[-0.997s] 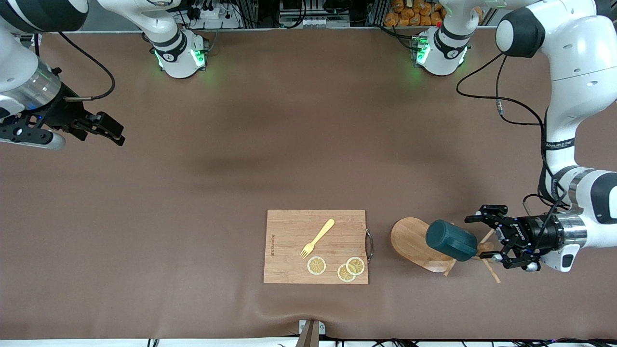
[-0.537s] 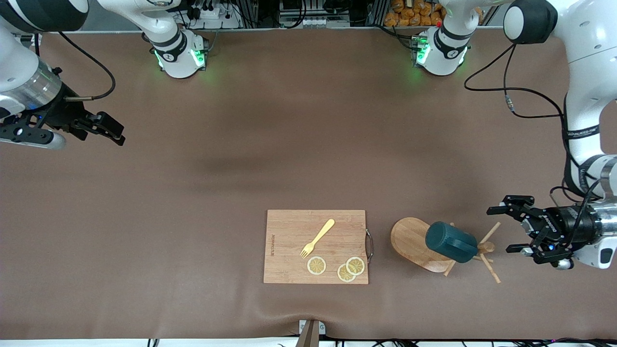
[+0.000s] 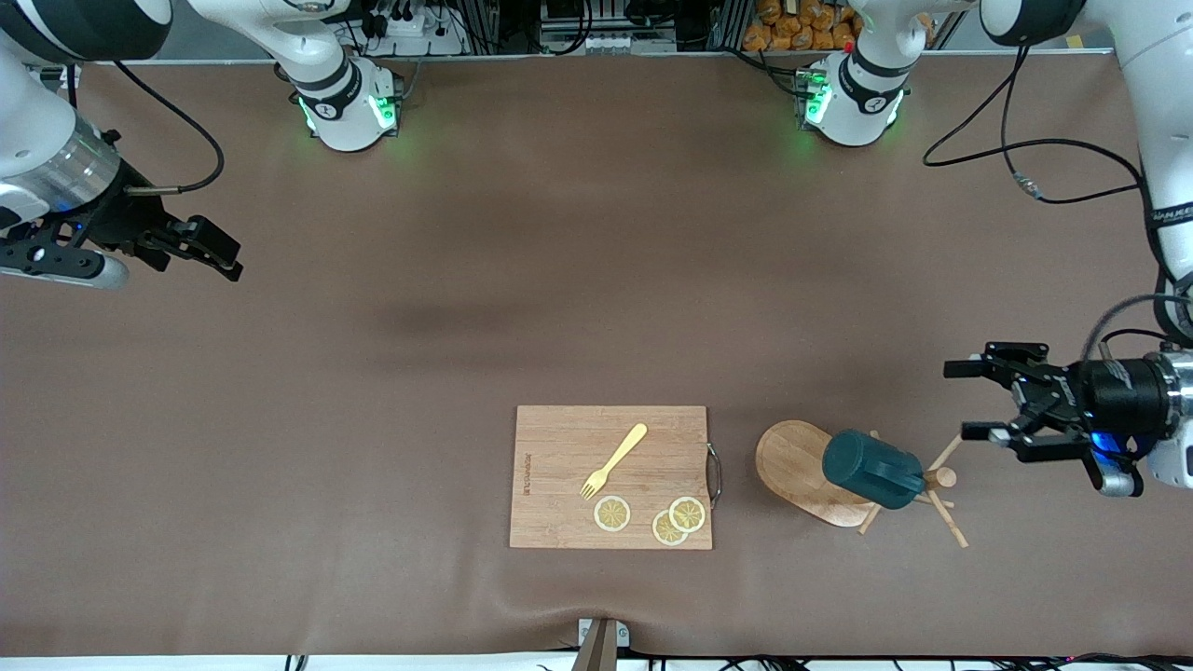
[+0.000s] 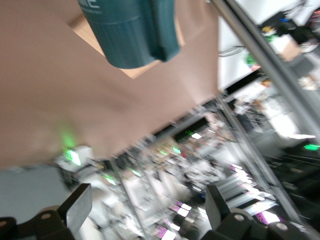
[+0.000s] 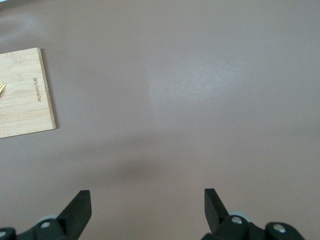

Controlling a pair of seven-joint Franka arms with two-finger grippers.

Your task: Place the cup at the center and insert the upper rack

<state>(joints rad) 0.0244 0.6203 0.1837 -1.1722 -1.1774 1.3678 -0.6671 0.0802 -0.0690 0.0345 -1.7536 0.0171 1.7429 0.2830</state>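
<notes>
The wooden rack stands upright, its oval base (image 3: 800,459) flat on the table and its pegs (image 3: 949,529) above. The dark teal cup (image 3: 871,469) sits over the rack's post, upside down. My left gripper (image 3: 960,401) is open and empty, over bare table just off the rack, apart from both. In the left wrist view the cup (image 4: 130,30) shows ahead of the open left gripper (image 4: 145,210). My right gripper (image 3: 228,259) waits open and empty over the right arm's end of the table; it also shows in the right wrist view (image 5: 146,210).
A rectangular wooden cutting board (image 3: 559,438) lies beside the rack's base, toward the right arm's end, with a yellow fork (image 3: 615,459) and three lemon slices (image 3: 612,513) on it. Its corner shows in the right wrist view (image 5: 22,92). A black cable (image 3: 1025,186) hangs from the left arm.
My left gripper, open throughout, has drawn back from the cup and pegs toward the left arm's end of the table. The cup and rack stayed put. The right arm has not moved.
</notes>
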